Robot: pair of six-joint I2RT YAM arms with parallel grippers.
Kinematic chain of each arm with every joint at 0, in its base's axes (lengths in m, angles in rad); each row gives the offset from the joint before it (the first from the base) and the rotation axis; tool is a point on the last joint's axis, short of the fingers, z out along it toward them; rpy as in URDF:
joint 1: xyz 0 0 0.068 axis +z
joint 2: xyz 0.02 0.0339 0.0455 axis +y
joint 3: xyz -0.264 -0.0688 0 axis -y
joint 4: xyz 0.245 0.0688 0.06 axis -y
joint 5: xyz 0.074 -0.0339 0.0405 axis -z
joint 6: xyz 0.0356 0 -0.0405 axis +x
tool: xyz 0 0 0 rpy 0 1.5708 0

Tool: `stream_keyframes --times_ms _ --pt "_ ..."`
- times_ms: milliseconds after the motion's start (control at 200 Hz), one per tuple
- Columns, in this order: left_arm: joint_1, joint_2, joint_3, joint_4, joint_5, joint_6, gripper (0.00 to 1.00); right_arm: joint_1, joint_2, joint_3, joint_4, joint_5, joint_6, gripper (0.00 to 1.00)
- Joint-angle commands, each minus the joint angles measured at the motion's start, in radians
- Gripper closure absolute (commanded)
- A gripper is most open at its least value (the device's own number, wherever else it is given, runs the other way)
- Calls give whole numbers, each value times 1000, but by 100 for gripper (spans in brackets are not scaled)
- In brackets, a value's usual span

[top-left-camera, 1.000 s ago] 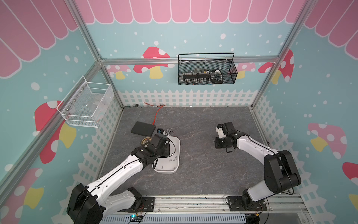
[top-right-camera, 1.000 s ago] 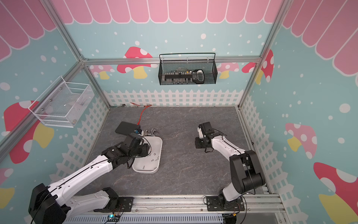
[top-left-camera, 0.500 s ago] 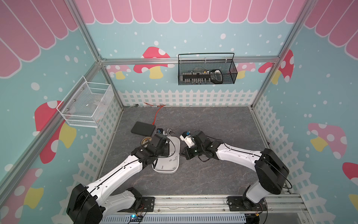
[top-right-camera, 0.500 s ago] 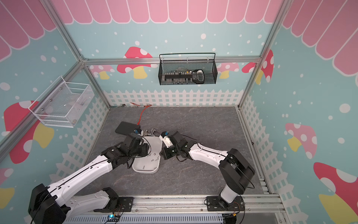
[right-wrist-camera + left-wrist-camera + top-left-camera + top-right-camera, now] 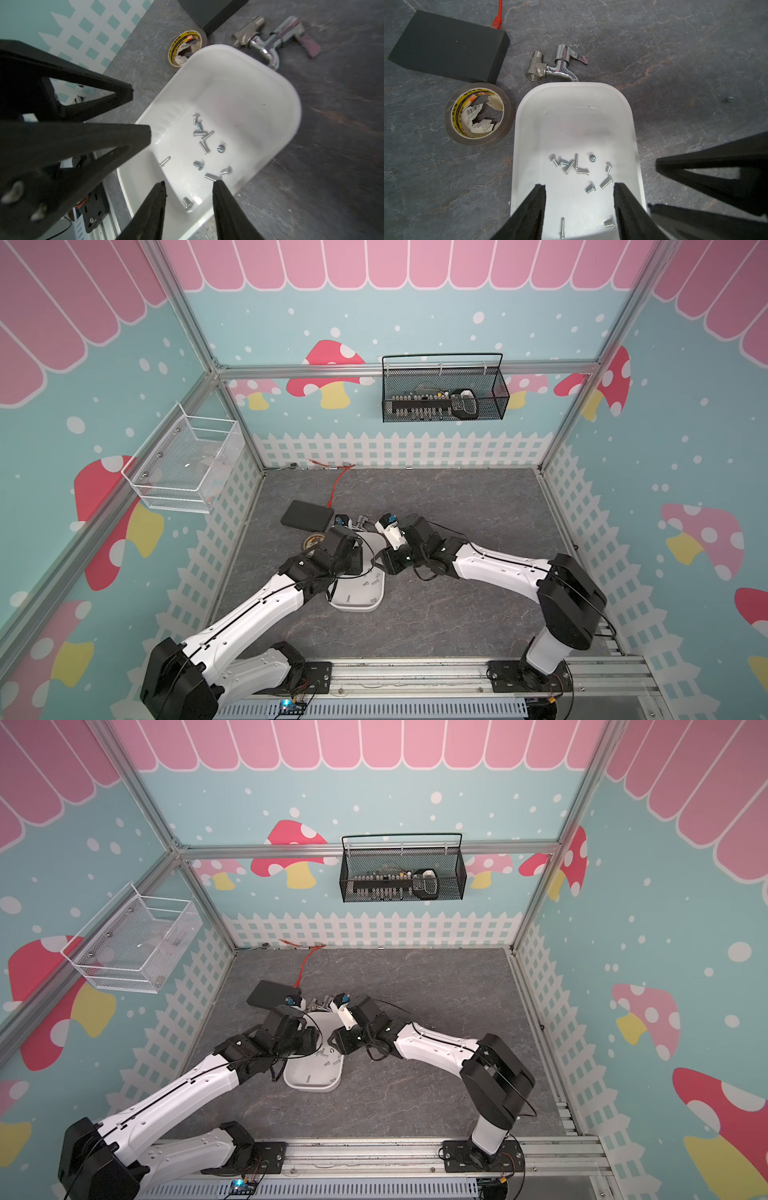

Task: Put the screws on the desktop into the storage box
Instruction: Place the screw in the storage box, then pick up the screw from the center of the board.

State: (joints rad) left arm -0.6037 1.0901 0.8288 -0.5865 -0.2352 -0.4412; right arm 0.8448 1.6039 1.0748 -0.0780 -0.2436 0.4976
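Grey surface (image 5: 675,62) carries the white storage box (image 5: 571,124), left pincer (image 5: 579,186) and right pincer (image 5: 189,182) both hang over it, jaws part-spread and empty, the screws (image 5: 576,166) lie loose inside, one likely stray screw (image 5: 729,99) sits on the surface on the right arm's side, so right arm is nearer
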Motion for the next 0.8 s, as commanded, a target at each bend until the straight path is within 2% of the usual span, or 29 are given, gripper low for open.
stream_keyframes --times_ms 0,150,205,320,525,690,796 --pt "-2 -40 -7 15 19 5 44 -85 -148 -119 28 158 -55 58" --pt "-21 -35 10 60 165 14 46 -270 -342 -345 75 263 -38 63" --pt "-47 -13 33 67 185 3 49 -332 -402 -414 85 308 -40 64" --pt "-113 63 93 104 246 -28 49 -466 -456 -490 61 339 -34 66" --pt "-244 393 292 137 233 -101 49 -662 -443 -602 96 334 50 66" --pt "-315 702 529 137 253 -120 50 -725 -400 -660 158 361 85 70" --pt "-335 879 703 136 295 -79 51 -737 -383 -702 206 399 108 71"
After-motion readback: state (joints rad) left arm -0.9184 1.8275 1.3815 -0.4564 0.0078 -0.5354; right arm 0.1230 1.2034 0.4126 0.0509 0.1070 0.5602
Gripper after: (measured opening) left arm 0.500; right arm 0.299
